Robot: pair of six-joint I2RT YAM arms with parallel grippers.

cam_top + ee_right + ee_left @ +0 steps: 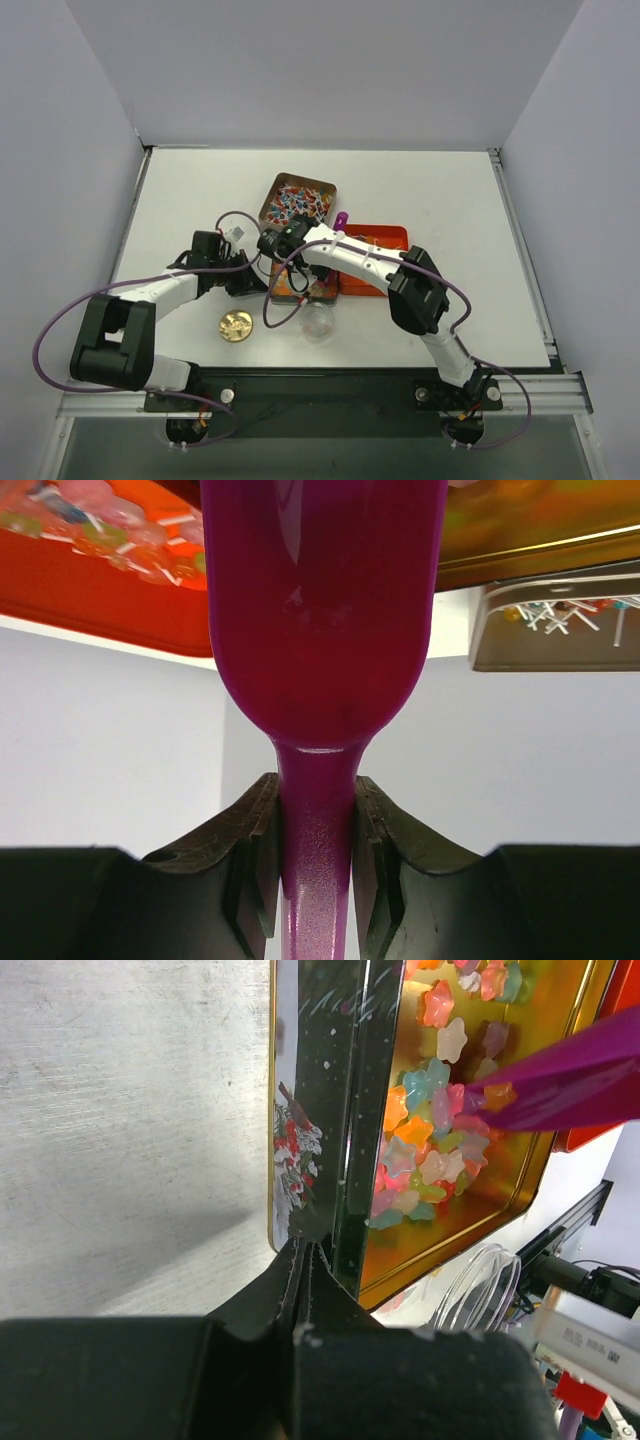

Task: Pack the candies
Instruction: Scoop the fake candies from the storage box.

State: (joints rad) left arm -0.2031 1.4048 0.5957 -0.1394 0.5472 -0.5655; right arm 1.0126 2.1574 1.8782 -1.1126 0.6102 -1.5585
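Pastel star-shaped candies (430, 1150) lie in a gold-lined tin (520, 1175) with a dark, snow-patterned outside. My left gripper (303, 1255) is shut beside that tin's near wall. My right gripper (316, 820) is shut on the handle of the purple scoop (320, 610). The scoop's tip (560, 1080) rests among the star candies. From above, only a purple bit of the scoop (340, 222) shows beside the right wrist. Small lollipops (297, 200) fill a grey tin at the back. More candies (100, 530) lie in the orange tin (385, 240).
A clear round jar (318, 320) stands just in front of the tins, also seen from the left wrist (480, 1280). The round gold lid (236, 325) lies to its left near the table's front edge. Purple cables loop round both arms.
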